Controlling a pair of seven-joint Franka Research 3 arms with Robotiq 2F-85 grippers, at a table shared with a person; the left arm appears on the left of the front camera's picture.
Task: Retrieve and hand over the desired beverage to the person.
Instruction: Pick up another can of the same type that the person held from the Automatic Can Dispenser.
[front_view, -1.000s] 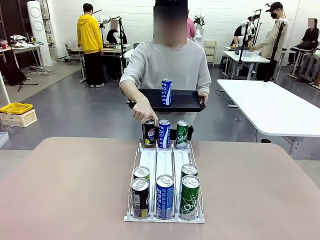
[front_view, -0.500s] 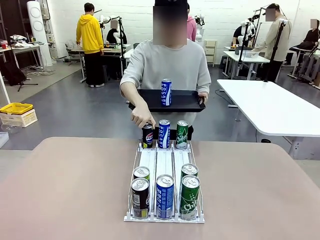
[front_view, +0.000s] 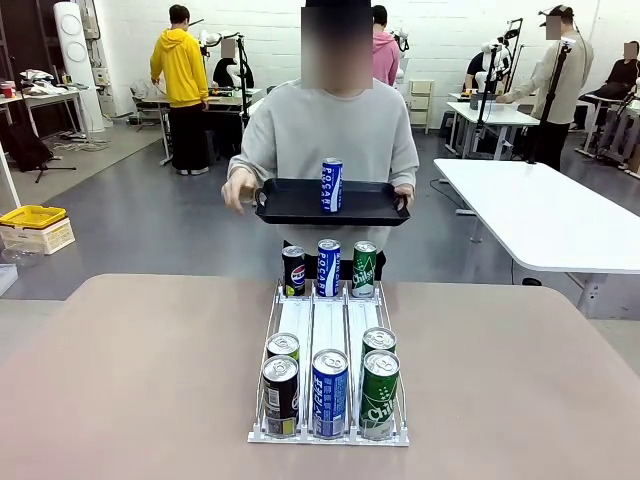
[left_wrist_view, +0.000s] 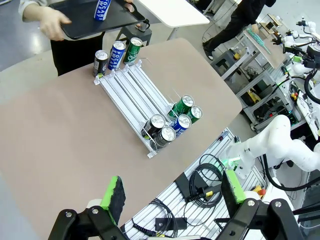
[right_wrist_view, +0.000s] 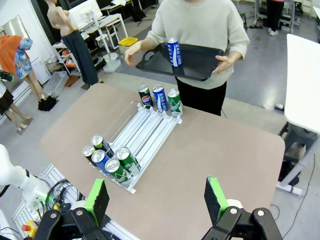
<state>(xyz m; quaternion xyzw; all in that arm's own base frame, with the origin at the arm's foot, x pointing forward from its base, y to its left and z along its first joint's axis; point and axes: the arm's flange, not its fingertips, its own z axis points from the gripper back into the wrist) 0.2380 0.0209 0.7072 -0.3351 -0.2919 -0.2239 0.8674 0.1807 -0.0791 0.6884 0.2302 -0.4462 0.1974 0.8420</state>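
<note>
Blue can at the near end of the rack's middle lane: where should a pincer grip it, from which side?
Probably the upper body, from above, pinching front-to-back: the upright blue metal can has a black can and a green can close beside it, but bare white lane behind.

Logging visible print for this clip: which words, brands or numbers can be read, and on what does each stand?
"POCARI": tray can, standing on the black tray.
"POCARI": far blue can in the rack.
"Chil", rest cut off: front green can.
Too small or blurred to read: front blue can, black cans, far green can.
</note>
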